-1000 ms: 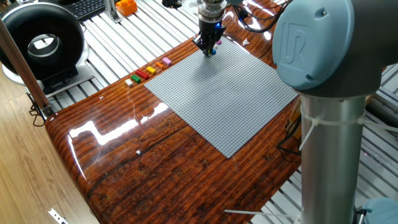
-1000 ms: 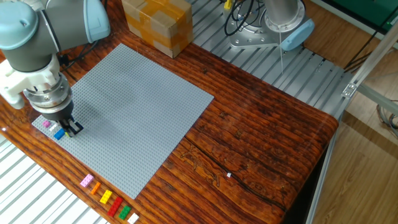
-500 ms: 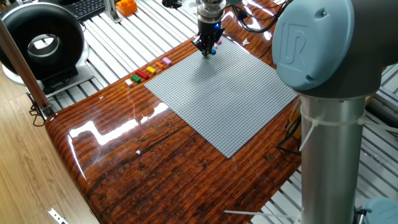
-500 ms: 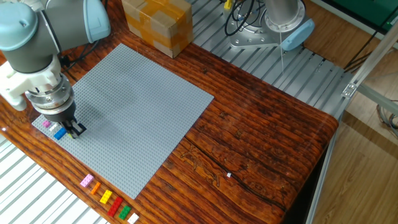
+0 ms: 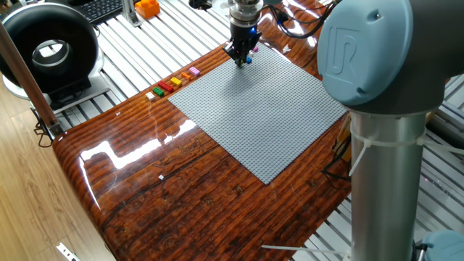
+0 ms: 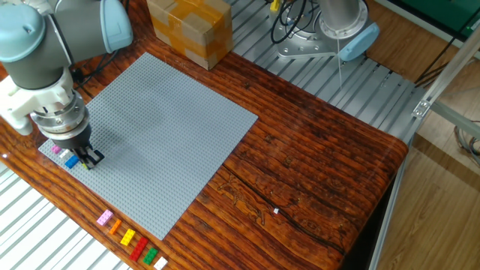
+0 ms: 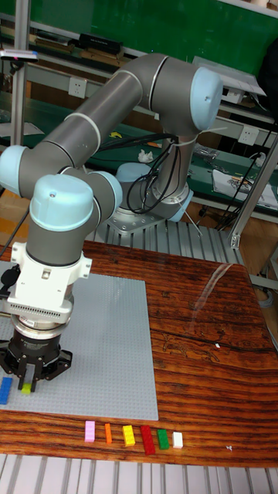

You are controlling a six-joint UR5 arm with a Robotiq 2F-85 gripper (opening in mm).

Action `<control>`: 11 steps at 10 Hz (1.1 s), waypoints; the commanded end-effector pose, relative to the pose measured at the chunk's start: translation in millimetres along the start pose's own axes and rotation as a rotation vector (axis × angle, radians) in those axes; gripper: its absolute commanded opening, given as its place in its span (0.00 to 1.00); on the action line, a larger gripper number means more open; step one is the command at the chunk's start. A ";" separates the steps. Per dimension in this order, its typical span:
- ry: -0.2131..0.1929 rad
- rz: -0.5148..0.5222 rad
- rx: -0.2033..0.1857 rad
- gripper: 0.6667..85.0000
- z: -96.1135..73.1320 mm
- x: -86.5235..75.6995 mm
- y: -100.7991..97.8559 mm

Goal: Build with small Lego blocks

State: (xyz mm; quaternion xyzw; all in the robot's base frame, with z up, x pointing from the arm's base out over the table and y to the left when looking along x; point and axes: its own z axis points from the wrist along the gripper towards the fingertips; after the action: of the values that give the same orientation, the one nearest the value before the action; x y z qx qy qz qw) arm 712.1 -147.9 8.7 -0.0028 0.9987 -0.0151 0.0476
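Small Lego blocks: tiny rigid plastic bricks, surely very light, hard, smooth-sided, so likely slippery between metal fingers. Not fragile. Best taken across the two flat opposite side walls, squarely, low enough not to tip; studs up. Pressing onto studs probably needs straight-down force and close alignment.

Looks: loose row [image 7: 131, 435] of six lying on the wooden table [image 6: 315, 180], just beside the edge of the grey baseplate [image 6: 157, 127] but off it: pink [image 7: 89, 431], orange [image 7: 108, 434], yellow [image 7: 128, 435], red [image 7: 147, 438], green [image 7: 163, 438], white [image 7: 177, 439]. Same row visible from the other fixed view [image 6: 129, 238] and one fixed view [image 5: 172, 83], too small there for stud detail. Red looks longest, white shortest.

On the baseplate, near its corner: blue brick [image 6: 71, 160] and a pink brick [image 6: 55, 150] close beside it, apparently seated on the studs; blue one also seen in the tall view [image 7: 5, 390].

Gripper [image 7: 29, 380] low over that corner, right next to the blue brick. Fingers drawn close together, pinching a small yellow-green brick [image 7: 27, 384] held upright between the tips; in one fixed view the gripper [image 5: 241, 56] hides it mostly. Whether the brick already touches the studs: cannot tell.

Judged step: placing this brick beside the blue one.
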 end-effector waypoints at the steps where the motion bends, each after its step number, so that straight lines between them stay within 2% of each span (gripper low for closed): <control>1: -0.010 -0.005 -0.019 0.00 1.2 -3.2 -0.5; 7: -0.027 -0.016 -0.038 0.00 1.6 -8.2 0.1; 9: -0.028 -0.020 -0.058 0.00 -2.8 -10.9 -3.1; 11: -0.042 -0.020 -0.068 0.00 2.6 -13.5 -0.4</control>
State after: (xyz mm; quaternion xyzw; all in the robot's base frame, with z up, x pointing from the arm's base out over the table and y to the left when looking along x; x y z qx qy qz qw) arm 721.1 -149.8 8.0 -0.0173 0.9980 0.0067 0.0601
